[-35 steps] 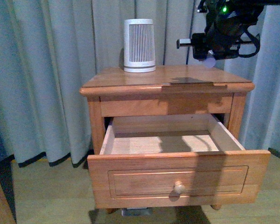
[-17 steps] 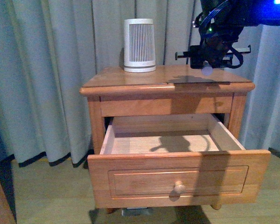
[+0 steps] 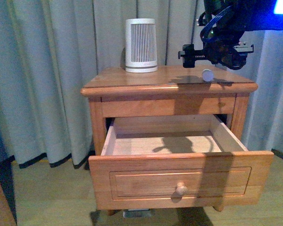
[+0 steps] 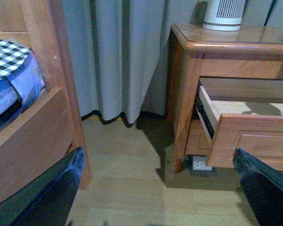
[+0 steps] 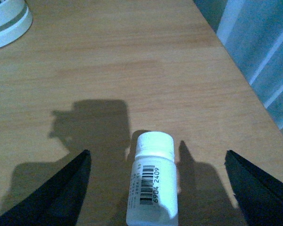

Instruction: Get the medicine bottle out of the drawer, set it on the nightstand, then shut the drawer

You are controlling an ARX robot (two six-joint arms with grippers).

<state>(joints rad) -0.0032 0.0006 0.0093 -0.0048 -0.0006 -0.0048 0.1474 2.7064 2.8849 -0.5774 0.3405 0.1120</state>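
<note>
Left gripper [image 4: 158, 160] first: low down off to the side of the nightstand [image 3: 132, 77], fingers spread wide, nothing between them, well out of the play. Upper middle of the front view, the ribbed device [image 3: 141, 45] stands at the back of the top. Below it the drawer [image 3: 179, 181] is pulled right out, nothing showing on its pale floor, knob [image 3: 181, 189] low in the frame. Moving right, there's the bottle [image 3: 207, 75], down on the nightstand's top near the right front edge, round white end facing us. It seems to lie on its side, though the wrist view is too steep to be sure. Upper right, the right gripper [image 3: 216, 51] hovers just above it, and its own camera shows both fingers [image 5: 61, 188] parted wide, clear of the bottle on either side. So I'd call the placing as good as done, with closing the drawer left. The next move, by my reckoning, is to lift that right arm away without nudging the bottle, then push the drawer front squarely in.
</note>
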